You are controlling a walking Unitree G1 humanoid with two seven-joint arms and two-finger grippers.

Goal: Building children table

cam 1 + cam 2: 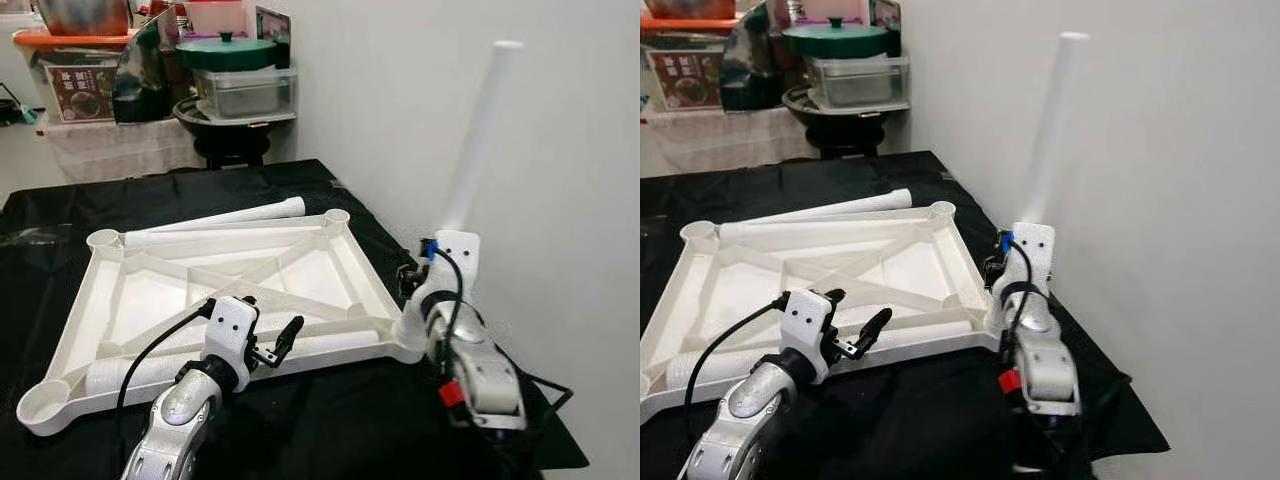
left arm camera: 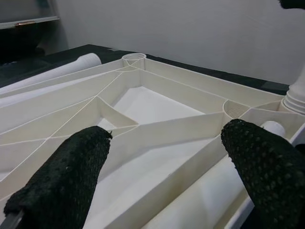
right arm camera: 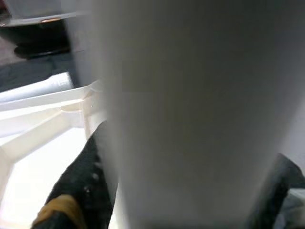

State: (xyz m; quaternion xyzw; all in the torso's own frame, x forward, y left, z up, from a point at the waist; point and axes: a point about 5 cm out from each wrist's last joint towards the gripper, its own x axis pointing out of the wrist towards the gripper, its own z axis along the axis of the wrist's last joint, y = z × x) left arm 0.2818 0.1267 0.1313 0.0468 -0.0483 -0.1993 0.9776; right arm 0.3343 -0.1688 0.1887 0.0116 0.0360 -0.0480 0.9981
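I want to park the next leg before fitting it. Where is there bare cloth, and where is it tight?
Bare black cloth lies along the near edge, between the left claw and the right claw, and beyond the far leg toward the cluttered shelf. It is tight at the right corner, where the upright leg stands by the tabletop frame.

All white on black here: the ribbed tabletop [image 1: 300,262] and the upright leg [image 1: 480,140] are plain white, the cloth [image 1: 330,420] under them solid black. Silver arms, black stippled fingers [image 2: 66,176], a green pot lid [image 1: 228,50] behind.
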